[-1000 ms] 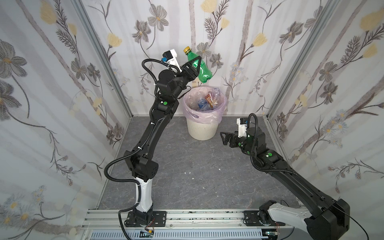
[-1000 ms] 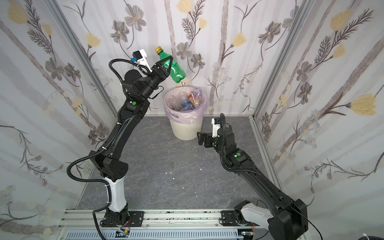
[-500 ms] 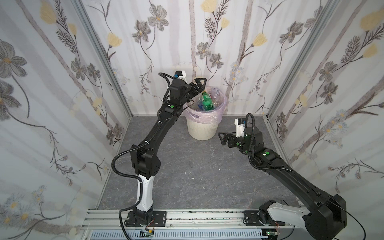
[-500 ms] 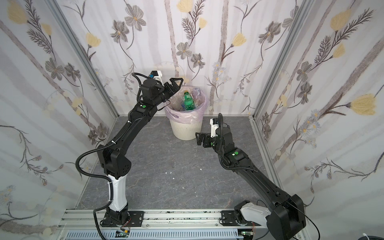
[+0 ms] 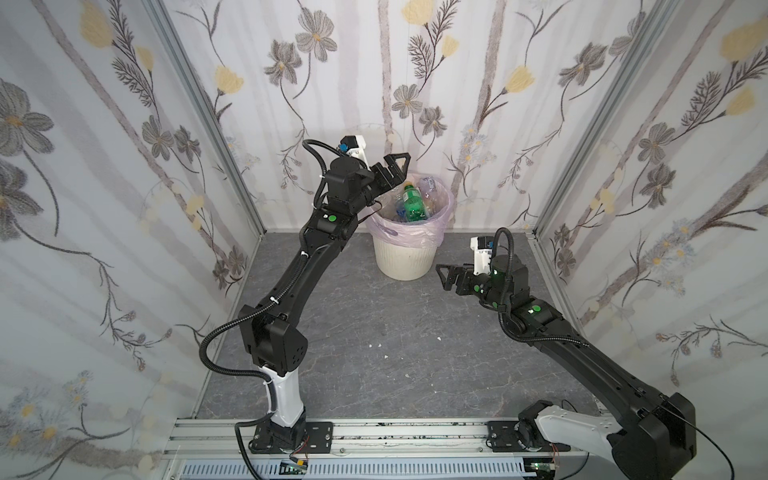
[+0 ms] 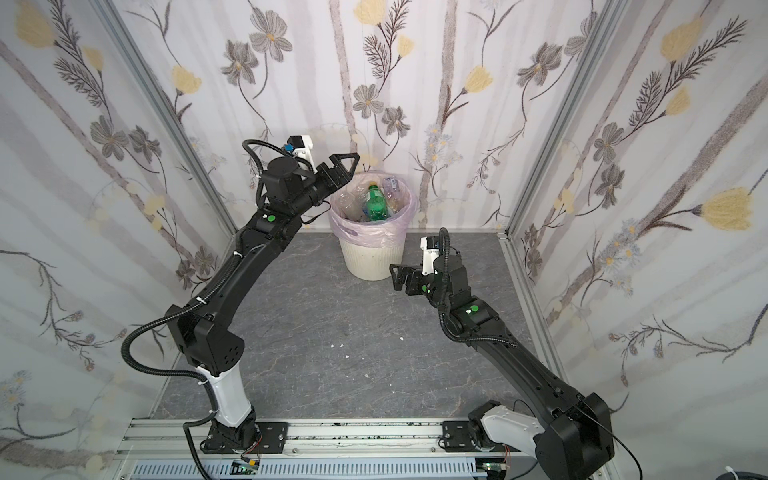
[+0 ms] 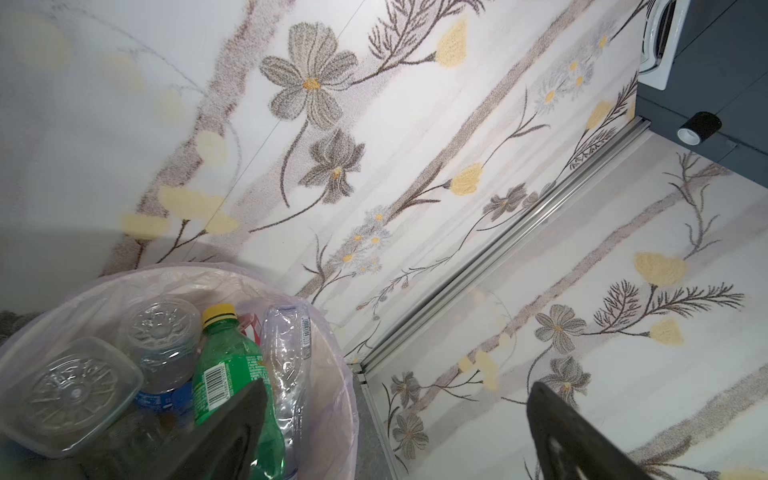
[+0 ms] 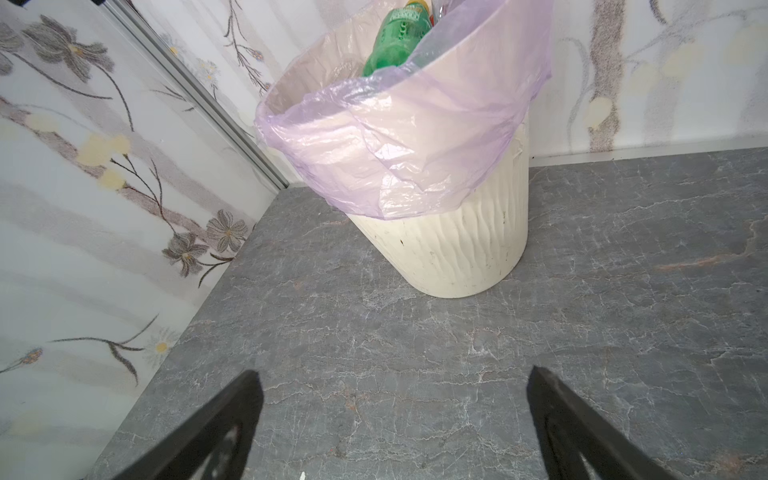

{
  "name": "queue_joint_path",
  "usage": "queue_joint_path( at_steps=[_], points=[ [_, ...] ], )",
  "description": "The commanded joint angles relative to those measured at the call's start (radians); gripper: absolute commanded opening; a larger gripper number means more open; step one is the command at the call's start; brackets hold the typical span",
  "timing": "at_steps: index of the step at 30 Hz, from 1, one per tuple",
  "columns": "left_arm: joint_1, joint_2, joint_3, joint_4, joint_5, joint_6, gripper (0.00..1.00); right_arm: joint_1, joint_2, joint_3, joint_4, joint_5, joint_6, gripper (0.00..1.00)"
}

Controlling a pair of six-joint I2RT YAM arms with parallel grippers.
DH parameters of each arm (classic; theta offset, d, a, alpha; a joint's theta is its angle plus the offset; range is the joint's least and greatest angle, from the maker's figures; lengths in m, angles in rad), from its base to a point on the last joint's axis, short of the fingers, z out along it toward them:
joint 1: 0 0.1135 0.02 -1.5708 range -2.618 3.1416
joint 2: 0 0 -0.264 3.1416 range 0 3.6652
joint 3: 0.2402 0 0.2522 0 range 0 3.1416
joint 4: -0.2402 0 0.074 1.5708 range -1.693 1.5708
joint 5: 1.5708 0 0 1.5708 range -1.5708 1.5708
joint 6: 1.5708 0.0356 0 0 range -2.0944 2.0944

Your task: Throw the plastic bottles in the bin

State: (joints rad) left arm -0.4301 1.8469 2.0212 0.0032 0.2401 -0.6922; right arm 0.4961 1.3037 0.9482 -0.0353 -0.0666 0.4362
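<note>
1. One green bottle (image 5: 411, 203), pinched by the left gripper (image 5: 395, 174) above the bin (image 5: 401, 262) a second ago, now lies inside on top of the pile. Those jaws are spread wide by the rim, empty.
2. The right gripper (image 5: 444, 277) hangs low near the bin's foot, jaws likewise spread, holding nothing.
3. Counted: one bin, one green bottle and at least three clear bottles (image 7: 162, 345) in it, and none on the grey floor (image 5: 374, 324). I'd say the job is done.
</note>
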Motion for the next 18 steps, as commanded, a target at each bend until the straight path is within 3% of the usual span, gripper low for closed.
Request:
queue_joint_path(
  at_steps=[1, 6, 13, 18],
  points=[
    [0.003, -0.067, -0.066, 0.026, -0.056, 0.109, 1.00, -0.012, -0.023, 0.003, 0.021, 0.069, -0.017, 1.00],
    [0.028, -0.210, -0.246, 0.026, -0.138, 0.231, 1.00, -0.080, -0.041, 0.009, -0.021, 0.188, -0.026, 1.00],
    [0.109, -0.410, -0.595, 0.041, -0.344, 0.367, 1.00, -0.223, -0.005, 0.004, -0.029, 0.263, -0.042, 1.00],
    [0.221, -0.527, -0.925, 0.148, -0.608, 0.353, 1.00, -0.283, 0.036, -0.006, 0.006, 0.421, -0.072, 1.00]
  ],
)
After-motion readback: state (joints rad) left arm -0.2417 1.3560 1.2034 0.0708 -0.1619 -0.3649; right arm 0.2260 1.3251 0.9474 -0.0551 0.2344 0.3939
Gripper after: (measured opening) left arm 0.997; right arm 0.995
